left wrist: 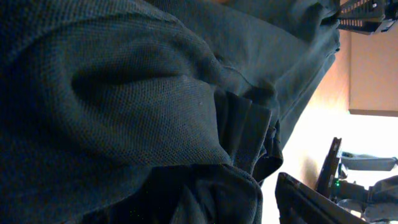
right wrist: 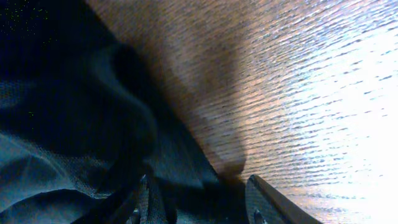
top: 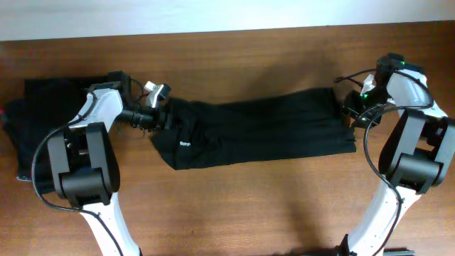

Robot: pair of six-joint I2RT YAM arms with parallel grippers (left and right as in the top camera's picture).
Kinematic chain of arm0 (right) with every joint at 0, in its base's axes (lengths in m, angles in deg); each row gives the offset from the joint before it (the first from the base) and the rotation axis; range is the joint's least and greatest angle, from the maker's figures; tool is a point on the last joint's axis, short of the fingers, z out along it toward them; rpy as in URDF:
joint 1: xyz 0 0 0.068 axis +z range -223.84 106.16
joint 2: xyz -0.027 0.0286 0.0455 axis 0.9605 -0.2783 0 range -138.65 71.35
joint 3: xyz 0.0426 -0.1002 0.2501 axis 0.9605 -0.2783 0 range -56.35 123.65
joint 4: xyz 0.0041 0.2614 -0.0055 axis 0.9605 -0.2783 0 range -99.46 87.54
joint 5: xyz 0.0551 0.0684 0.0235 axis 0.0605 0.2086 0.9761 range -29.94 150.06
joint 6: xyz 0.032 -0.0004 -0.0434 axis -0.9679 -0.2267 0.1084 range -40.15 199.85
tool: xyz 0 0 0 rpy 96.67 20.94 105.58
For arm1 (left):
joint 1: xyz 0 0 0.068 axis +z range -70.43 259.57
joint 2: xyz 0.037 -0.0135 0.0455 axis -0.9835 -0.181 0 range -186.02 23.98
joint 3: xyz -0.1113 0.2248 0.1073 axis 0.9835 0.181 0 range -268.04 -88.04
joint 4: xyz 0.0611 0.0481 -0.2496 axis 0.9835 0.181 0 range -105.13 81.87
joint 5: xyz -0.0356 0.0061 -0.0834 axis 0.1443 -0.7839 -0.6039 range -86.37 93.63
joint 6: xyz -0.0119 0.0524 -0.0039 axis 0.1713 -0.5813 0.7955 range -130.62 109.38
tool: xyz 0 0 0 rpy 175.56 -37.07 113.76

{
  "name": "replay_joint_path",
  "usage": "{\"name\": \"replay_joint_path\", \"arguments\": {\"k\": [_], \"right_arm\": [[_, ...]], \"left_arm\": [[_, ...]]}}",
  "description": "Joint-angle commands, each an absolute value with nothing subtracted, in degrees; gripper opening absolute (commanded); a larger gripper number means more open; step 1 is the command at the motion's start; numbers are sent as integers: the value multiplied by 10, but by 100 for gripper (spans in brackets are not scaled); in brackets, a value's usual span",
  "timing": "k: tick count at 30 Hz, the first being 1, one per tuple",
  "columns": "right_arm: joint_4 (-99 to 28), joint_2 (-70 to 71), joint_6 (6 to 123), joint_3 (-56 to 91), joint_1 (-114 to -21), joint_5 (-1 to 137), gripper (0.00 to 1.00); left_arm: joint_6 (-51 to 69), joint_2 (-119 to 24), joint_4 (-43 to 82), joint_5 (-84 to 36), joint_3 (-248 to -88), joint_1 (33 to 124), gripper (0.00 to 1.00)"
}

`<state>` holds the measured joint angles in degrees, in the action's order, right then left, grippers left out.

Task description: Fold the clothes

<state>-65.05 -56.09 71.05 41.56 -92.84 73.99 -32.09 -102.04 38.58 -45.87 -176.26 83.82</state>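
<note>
The wooden table (top: pixel 284 206) is dark brown with visible grain. Behind its far edge runs a pale wall (top: pixel 213 14). Bright light reflects on the wood at right.

White arm shells (top: pixel 99 107), black joints, black cables

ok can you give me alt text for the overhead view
A long black shirt with a small white logo lies stretched across a brown wooden table, a robot arm at each end. The left gripper is at its left end, the right gripper at its right end. A dark stack of clothes sits at far left.
</note>
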Motion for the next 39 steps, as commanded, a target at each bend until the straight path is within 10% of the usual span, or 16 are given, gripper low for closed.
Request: {"name": "replay_joint_path", "arguments": {"k": [1, 18, 27, 39], "right_arm": [[-653, -550, 710, 411, -930, 733, 54], [-653, -550, 710, 411, -930, 733, 54], [-660, -550, 710, 411, -930, 733, 54], [-667, -503, 710, 432, -941, 733, 59]], "left_arm": [[-334, -1027, 389, -444, -1758, 836, 75], [-334, -1027, 393, -352, -1752, 776, 75], [-294, -1026, 373, -314, -1754, 778, 9], [-267, -932, 437, -187, -1823, 849, 8]]}}
